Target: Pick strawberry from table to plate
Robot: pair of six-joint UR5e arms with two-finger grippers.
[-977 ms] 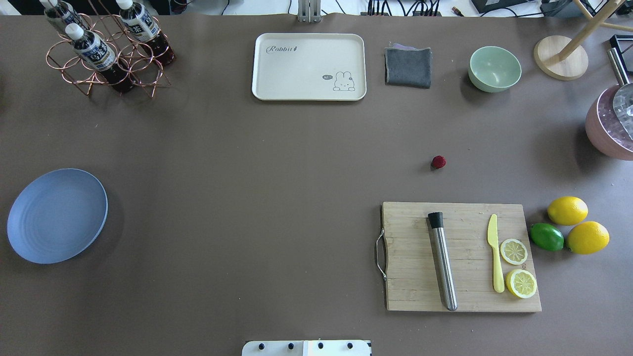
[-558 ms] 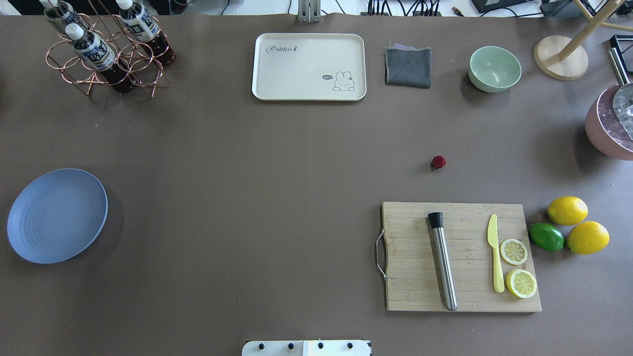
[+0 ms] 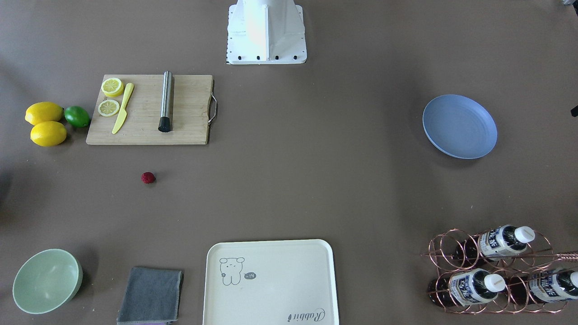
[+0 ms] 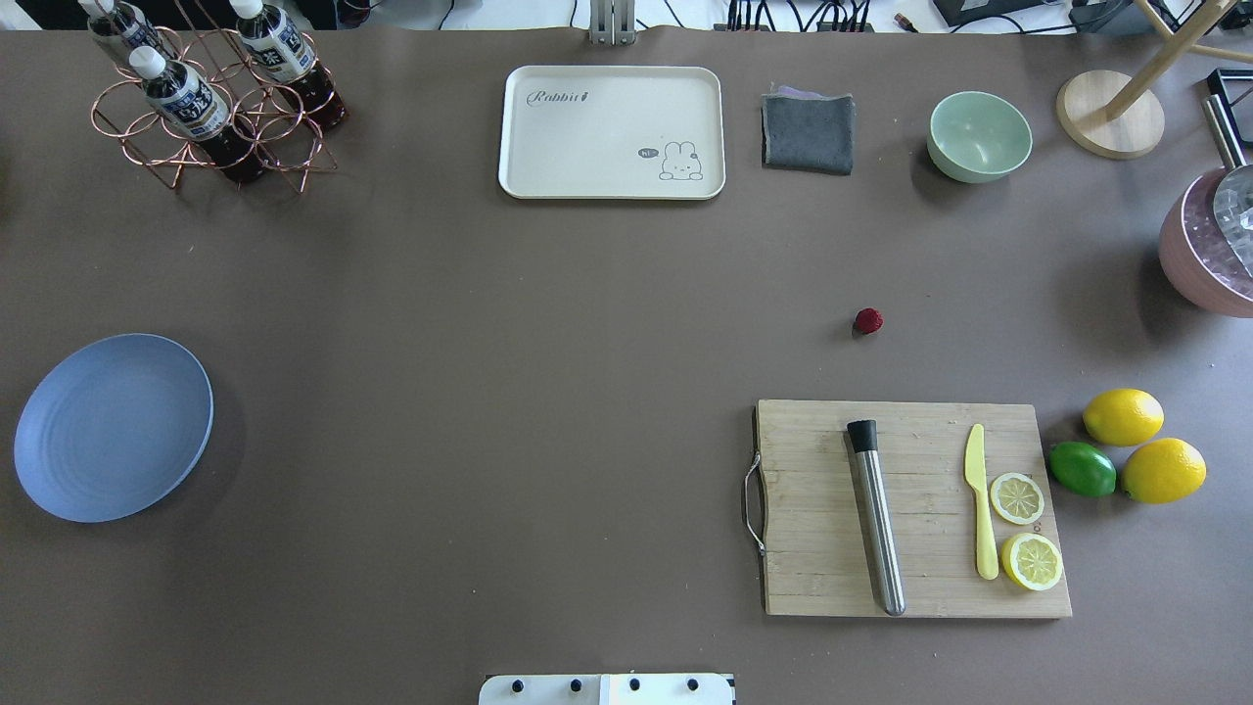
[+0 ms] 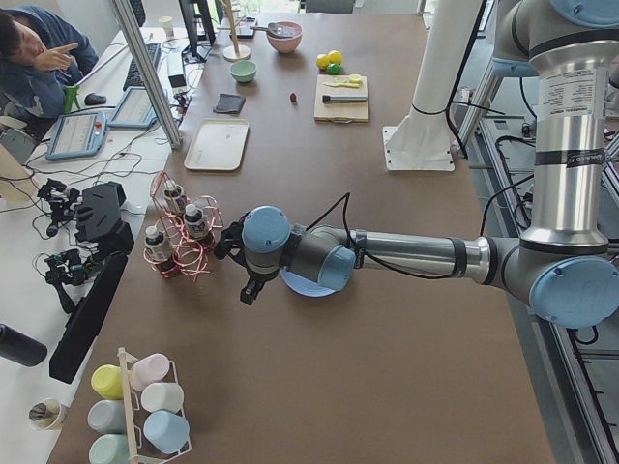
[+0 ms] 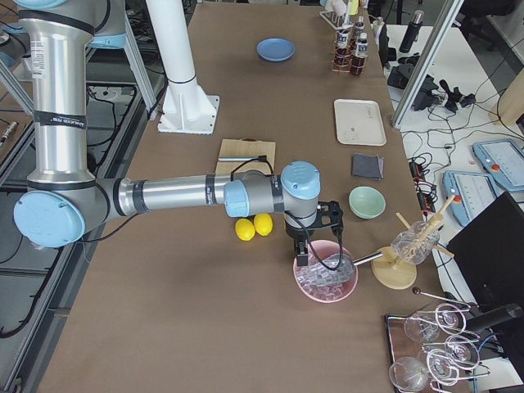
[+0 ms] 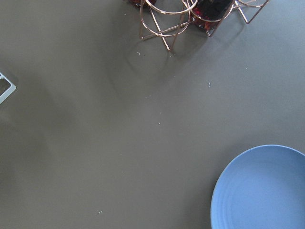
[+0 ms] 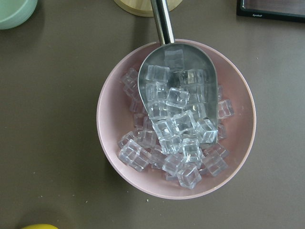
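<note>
The strawberry, a tiny dark-red berry, lies alone on the grey-brown table just beyond the cutting board; it also shows in the front-facing view as the strawberry. The pale-blue plate rests at the table's left edge with nothing on it, and its rim enters the left wrist view as the plate. My left gripper hangs near the plate, wide open. My right gripper hovers over the pink ice bowl, far from the berry; it is wide open too.
A wooden cutting board carries a steel muddler, a yellow knife and lemon slices. Lemons and a lime sit to its right. At the back stand a cream tray, grey cloth, mint bowl, bottle rack and pink ice bowl.
</note>
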